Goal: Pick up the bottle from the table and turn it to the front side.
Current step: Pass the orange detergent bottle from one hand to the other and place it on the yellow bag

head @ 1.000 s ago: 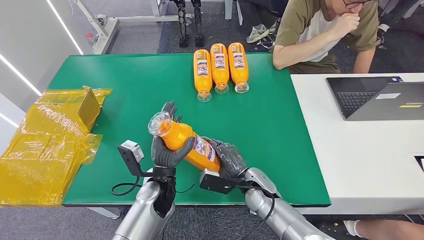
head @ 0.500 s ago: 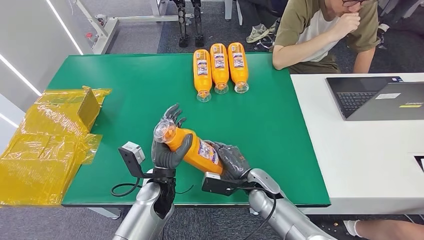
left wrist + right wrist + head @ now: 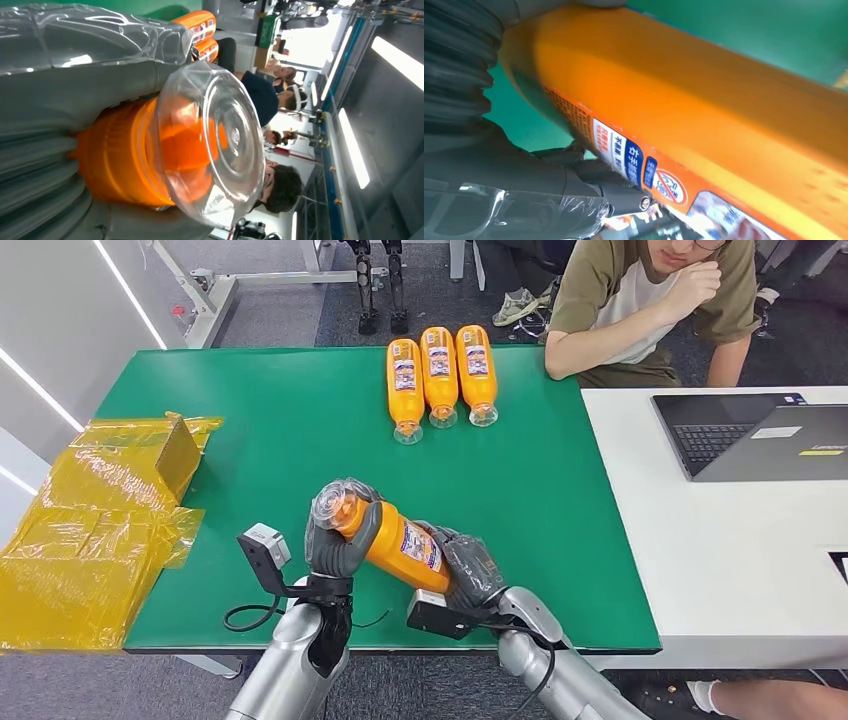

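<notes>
Orange bottle is off the green counter, tilted between both of mine: left robot hand wraps the cap end, right robot hand cups the base, so I can roll the label round. Since 1 second ago my left fingers closed over the neck and it dropped lower.

Left wrist: clear cap faces the lens, fingers around it.

Right wrist: label beside my palm, grip firm.
</notes>
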Controlling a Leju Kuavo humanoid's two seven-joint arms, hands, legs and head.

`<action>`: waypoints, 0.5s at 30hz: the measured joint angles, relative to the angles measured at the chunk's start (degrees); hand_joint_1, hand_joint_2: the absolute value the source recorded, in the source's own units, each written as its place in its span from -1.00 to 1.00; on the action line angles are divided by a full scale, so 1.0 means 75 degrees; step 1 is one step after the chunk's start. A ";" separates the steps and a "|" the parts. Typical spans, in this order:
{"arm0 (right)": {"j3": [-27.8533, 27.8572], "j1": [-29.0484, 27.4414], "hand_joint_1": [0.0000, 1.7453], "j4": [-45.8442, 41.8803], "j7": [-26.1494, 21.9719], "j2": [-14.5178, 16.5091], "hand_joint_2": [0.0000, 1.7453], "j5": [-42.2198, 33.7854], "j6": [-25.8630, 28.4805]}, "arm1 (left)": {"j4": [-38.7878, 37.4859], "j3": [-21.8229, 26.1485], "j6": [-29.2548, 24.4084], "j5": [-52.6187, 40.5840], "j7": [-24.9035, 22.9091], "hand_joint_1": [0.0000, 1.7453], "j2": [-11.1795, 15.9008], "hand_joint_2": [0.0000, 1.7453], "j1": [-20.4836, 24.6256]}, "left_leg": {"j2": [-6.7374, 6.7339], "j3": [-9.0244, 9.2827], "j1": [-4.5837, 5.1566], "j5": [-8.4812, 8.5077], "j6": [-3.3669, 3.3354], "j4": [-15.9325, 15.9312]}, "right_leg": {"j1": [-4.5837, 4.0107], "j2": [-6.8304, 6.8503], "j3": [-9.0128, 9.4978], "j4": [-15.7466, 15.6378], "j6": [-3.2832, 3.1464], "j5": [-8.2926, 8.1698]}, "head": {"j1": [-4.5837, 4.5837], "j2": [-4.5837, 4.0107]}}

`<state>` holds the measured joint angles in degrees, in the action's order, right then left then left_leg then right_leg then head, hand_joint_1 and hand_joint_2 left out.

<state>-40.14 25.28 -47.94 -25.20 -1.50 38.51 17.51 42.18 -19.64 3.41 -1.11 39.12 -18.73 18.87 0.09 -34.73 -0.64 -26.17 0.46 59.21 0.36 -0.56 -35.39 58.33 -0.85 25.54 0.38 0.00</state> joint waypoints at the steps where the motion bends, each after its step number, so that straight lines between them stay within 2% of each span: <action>1: 0.0039 -0.0031 -1.00 -0.0036 -0.0081 0.0041 1.00 -0.0104 0.0221 | 0.0010 -0.0002 -0.0023 -0.0006 0.0001 1.00 0.0000 1.00 -0.0001 | 0.0000 0.0000 0.0000 0.0000 0.0000 0.0000 | 0.0000 0.0000 0.0000 0.0000 0.0000 0.0000 | 0.0000 -0.0001; 9: 0.0496 -0.0199 -1.00 -0.0453 -0.1041 0.0428 1.00 -0.1677 0.1648 | 0.0414 -0.0015 -0.0490 0.0130 0.0061 1.00 0.0020 1.00 -0.0034 | 0.0000 -0.0001 -0.0001 0.0001 0.0000 -0.0001 | -0.0001 0.0003 0.0000 0.0004 0.0000 0.0000 | 0.0000 0.0000; 13: 0.0541 -0.0263 -1.00 -0.0756 -0.1683 0.0540 1.00 -0.2712 0.2039 | 0.1322 -0.0015 -0.0213 0.0573 -0.0055 1.00 0.0121 1.00 -0.0188 | 0.0000 -0.0004 -0.0001 0.0000 0.0000 -0.0001 | -0.0001 0.0001 0.0000 0.0005 0.0000 0.0000 | 0.0001 0.0000; 15: 0.0543 -0.0362 -1.00 -0.0958 -0.1842 0.0595 1.00 -0.3141 0.2192 | 0.2035 -0.0015 -0.0490 0.0452 -0.0229 1.00 0.0218 1.00 -0.0367 | -0.0001 -0.0003 -0.0001 0.0000 0.0000 -0.0001 | -0.0001 -0.0001 -0.0001 0.0004 0.0001 0.0002 | 0.0001 0.0000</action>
<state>-36.06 22.57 -55.13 -39.02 2.96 14.95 33.94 57.45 -19.76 -0.26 2.28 37.40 -17.10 16.12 0.08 -34.75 -0.65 -26.17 0.46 59.20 0.35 -0.57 -35.39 58.36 -0.84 25.55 0.38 0.00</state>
